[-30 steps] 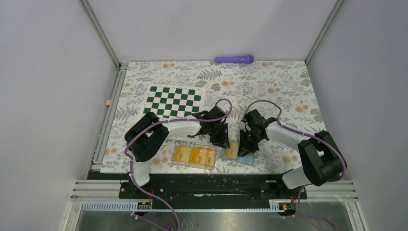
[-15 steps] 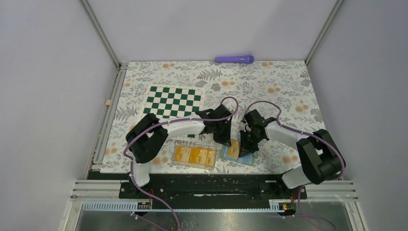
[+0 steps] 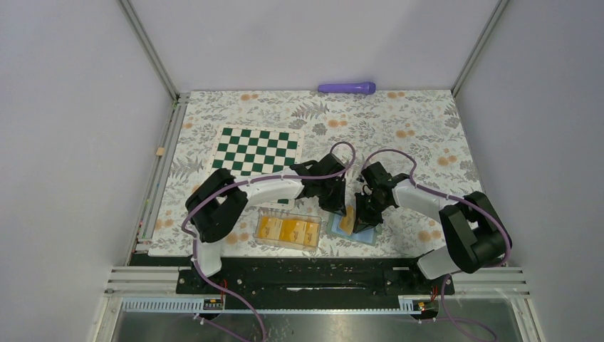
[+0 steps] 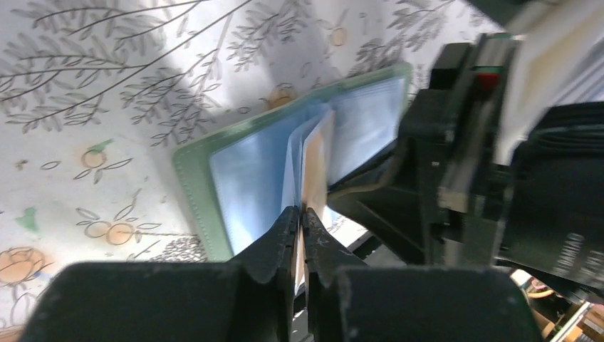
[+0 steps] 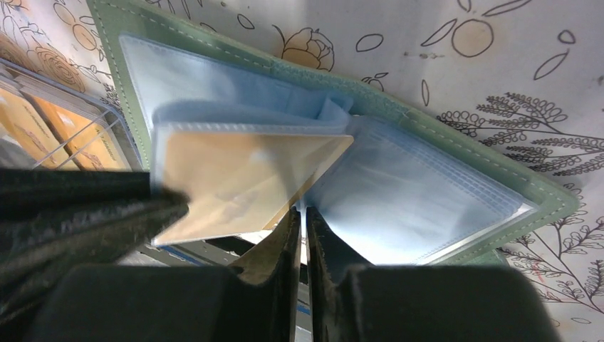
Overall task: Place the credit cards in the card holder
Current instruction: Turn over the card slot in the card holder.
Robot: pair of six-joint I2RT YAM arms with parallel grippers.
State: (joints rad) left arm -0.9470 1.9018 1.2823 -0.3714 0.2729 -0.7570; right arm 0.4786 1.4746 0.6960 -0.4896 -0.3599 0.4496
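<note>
Top external view had spare cards (image 3: 288,231) in the clear box (image 3: 288,213) at left. Next along, the left gripper (image 4: 300,217) pinched one card (image 5: 242,178), partly inside a sleeve (image 5: 235,117) of the open card holder (image 5: 456,153). On the right, the right gripper (image 5: 300,214) was clamped narrow on that sleeve's edge.

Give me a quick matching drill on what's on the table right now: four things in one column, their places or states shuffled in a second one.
Things:
1. card holder
2. clear box
3. purple cylinder
4. left tool

Places or states:
A. lying by the back wall
B. shut on an orange card
C. lying open, just right of the clear box
D. holding a row of orange cards

Pairs: 1-C, 2-D, 3-A, 4-B.
</note>
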